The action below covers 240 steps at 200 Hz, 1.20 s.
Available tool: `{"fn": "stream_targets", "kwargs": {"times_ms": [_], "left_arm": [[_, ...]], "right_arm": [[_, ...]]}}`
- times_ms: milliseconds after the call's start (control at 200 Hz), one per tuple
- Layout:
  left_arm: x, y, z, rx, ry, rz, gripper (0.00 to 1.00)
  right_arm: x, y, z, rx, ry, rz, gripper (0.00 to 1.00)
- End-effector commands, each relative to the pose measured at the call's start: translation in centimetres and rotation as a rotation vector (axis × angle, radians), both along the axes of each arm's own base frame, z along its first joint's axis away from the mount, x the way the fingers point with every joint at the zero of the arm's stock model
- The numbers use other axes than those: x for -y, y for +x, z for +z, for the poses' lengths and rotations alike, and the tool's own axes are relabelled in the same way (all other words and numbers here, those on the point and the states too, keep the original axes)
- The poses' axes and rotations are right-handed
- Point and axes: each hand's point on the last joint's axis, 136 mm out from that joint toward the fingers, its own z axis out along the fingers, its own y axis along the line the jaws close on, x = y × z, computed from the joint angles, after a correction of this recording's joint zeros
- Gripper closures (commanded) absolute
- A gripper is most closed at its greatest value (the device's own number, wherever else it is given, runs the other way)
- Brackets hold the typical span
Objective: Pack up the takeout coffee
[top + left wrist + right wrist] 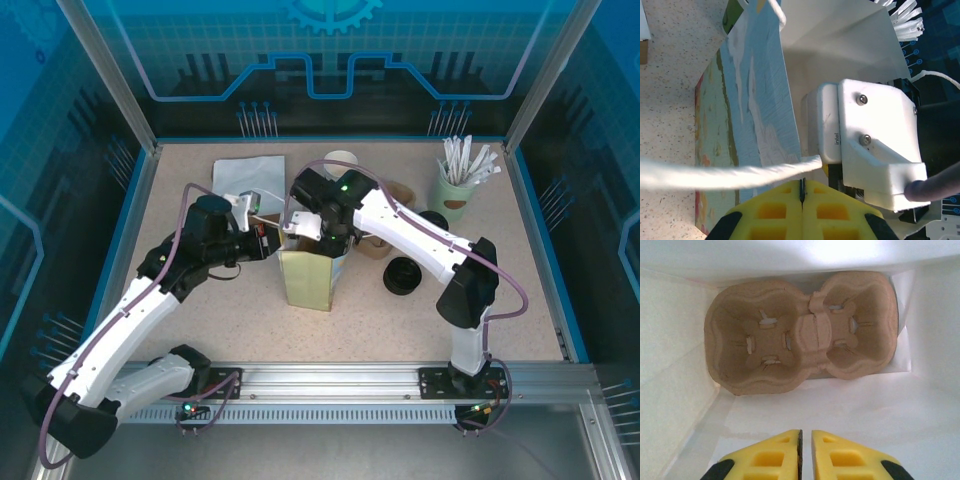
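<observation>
- Left hand [802,186]: clenched on the rim of the bag [308,280], by the white rope handle [725,177]. It holds the mouth open from the left side. Judgement: a steady pull outward gives a wide mouth, and any slack would let the wall fold in.
- Bag: stands upright mid-bench, well clear of the bench [520,310] edges.
- Tray [805,335]: lies flat on the bag's floor. Two wells, both empty and facing up.
- Right hand [806,434]: down inside the bag above the tray, fingers nearly together, gripping nothing.
- Judgement: the tray is placed and the coffee comes next. The right hand should lift straight up first, so it does not snag the paper walls.
- Coffee [403,276]: on the bench just right of the bag, apart from both hands. Mostly its black lid shows from above. Another black round thing [434,217] sits behind it, half hidden by the arm, and I cannot tell what it is.
- Judgement: grip the cup wall below the lid, not the lid itself, which may pop off. Carry it upright, lower it vertically and seat it in one well.
- Straw cup [455,195]: far right, to be left alone. The elbow should swing clear of it.
</observation>
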Motion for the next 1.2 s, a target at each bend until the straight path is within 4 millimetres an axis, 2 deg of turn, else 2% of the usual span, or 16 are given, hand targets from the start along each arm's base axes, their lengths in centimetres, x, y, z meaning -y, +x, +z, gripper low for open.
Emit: {"fn": "stream_targets", "kwargs": {"times_ms": [0,170,455,925,1196], "left_arm": [[-0.8,0.1,-0.2,-0.012,0.02,0.021,1.0],[-0.1,0.0,-0.1,-0.012,0.004,-0.018,1.0],[0.4,0.0,-0.1,-0.016,-0.011,-0.042,1.0],[0.4,-0.1,-0.2,-0.016,-0.01,-0.044,1.0],[0.1,-0.2,-0.2,-0.016,0.001,-0.035,1.0]], "right_arm": [[0.3,-0.4,0.9,0.032,-0.037,0.159,0.84],[-0.4,-0.2,1.9,0.058,-0.001,0.175,0.84],[-1.0,0.7,1.8,0.074,-0.03,0.195,0.83],[-1.7,0.3,-0.4,-0.035,0.009,0.194,0.84],[-0.9,0.5,-1.3,-0.096,0.022,0.151,0.84]]}}
